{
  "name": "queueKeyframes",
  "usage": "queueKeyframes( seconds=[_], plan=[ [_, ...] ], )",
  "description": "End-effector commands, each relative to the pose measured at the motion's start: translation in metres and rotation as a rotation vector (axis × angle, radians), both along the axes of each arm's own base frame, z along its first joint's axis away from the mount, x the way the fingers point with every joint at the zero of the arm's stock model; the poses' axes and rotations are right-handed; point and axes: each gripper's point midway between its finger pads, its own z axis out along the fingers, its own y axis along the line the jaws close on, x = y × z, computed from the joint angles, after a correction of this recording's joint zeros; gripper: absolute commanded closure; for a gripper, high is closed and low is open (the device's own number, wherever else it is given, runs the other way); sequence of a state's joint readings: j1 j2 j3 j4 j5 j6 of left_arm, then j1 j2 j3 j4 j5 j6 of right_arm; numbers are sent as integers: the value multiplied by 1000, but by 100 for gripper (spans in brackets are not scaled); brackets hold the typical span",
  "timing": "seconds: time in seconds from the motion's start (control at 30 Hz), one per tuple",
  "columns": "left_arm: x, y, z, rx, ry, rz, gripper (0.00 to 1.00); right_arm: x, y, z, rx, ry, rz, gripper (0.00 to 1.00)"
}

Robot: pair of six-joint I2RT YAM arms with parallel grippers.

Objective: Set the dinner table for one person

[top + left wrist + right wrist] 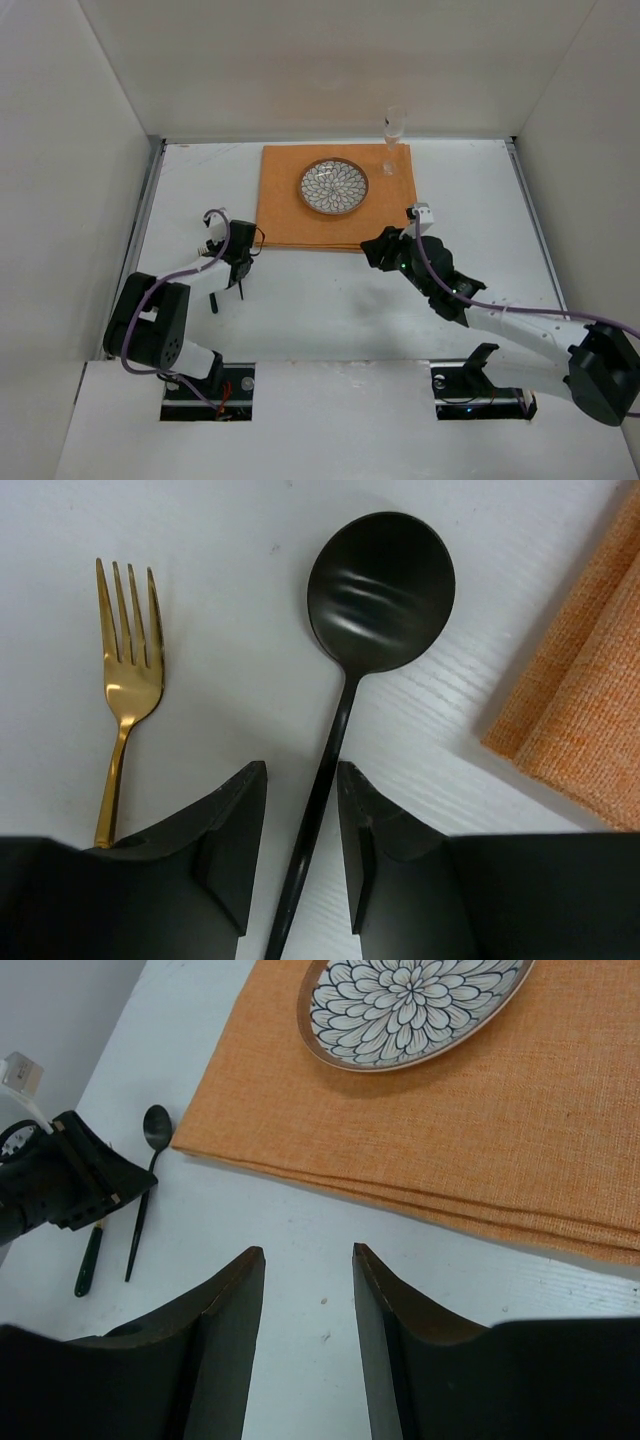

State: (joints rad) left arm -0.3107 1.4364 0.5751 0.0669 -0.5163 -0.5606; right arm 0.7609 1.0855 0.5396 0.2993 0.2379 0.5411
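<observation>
Black jaws of the left gripper [302, 770] stand apart astride the slim handle of a matte black spoon [380, 590], a gap on either side and nothing pinched. We see the spoon lying flat on the dinner table [230, 540], the broad white top beneath everything, beside a gold fork [130, 680] and near the corner of a folded, coarse-woven orange mat [580, 730]. We judge the table rigid, heavy and slick: not a thing to grasp but one to set pieces on, where thin cutlery may skid. The right gripper [308, 1255] hangs spread and empty off the mat's near edge. A round petal-patterned plate [410, 1005] sits on the mat, with a clear glass [392, 140] at its far corner.
</observation>
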Motion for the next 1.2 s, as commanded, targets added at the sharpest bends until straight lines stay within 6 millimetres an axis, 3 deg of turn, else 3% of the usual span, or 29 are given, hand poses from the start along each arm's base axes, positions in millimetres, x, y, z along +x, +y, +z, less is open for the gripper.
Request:
queueKeyframes(
  seconds=[0.0,0.17,0.43,0.73,0.9,1.03,1.17],
  plan=[
    [5,-5,-2,-35,11,-9,69,3,9,22,58,-51,15,53],
    [5,-11,-11,-58,24,-28,74,4,10,19,51,-47,16,53],
    [0,-16,-19,-100,41,-43,93,5,3,22,57,-56,-1,52],
    [2,-4,21,-119,-101,-18,100,12,-9,22,63,-59,-40,51],
    [2,-10,55,-135,-182,-49,100,14,-19,24,70,-69,-69,51],
    [10,-45,100,-175,-265,-145,100,21,-38,27,82,-81,-138,44],
    [25,-118,141,-239,-328,-307,100,29,-67,25,100,-92,-251,39]
  ],
)
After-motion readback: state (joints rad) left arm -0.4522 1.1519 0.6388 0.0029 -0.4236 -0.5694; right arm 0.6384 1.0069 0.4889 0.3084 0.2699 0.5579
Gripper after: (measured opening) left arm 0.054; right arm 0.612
